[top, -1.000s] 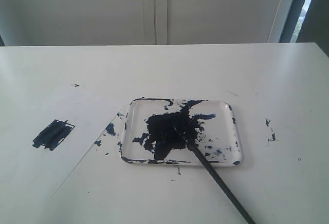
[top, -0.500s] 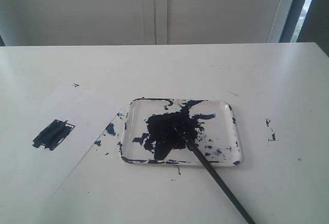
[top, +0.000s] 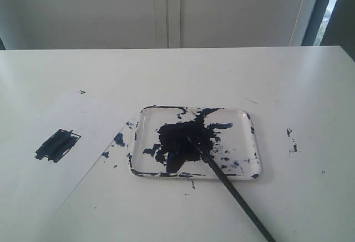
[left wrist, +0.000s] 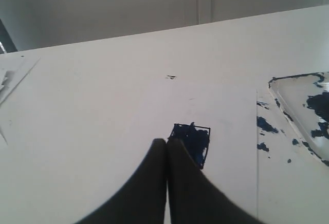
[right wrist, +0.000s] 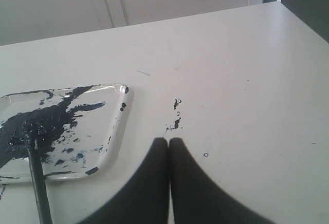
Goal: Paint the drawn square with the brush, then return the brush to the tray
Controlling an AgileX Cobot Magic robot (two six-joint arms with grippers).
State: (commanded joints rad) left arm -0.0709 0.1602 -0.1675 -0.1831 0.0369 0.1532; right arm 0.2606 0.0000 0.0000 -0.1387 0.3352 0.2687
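Left arm: my left pincer [left wrist: 166, 141] has its two dark, smooth, tapering fingers pressed together tip to tip, with nothing pinched between them. It points out across the sheet of white paper [top: 50, 181]. I cannot tell whether the tips touch the sheet.

Right arm: my right pincer [right wrist: 168, 140] is in the same state, fingers closed on each other and holding nothing. It points over the bare table [top: 222, 75] beside the tray [top: 252, 121], on the side away from the paper. Neither arm shows in the exterior view.

Tray: white plastic, shallow, rectangular with rounded corners and a glossy raised rim. A large, wet-looking blue-black paint pool [top: 180, 139] covers its middle, with smears and blotches trailing toward the rim.

Brush [top: 233, 192]: a thin, straight, matt black stick. Its tip sits in the paint pool, and the handle runs diagonally over the tray's near rim and out across the table to the picture's edge. It lies free, and neither pincer touches it.

Drawn square [top: 57, 145]: lies on the paper, well apart from the tray on the left arm's side. It has a thin black outline and is mostly filled with streaky dark blue paint, which runs past the outline at one end. In the left wrist view it lies just beyond my left fingertips.

A few dark specks [top: 292, 142] mark the table near the tray on the side opposite the paper.
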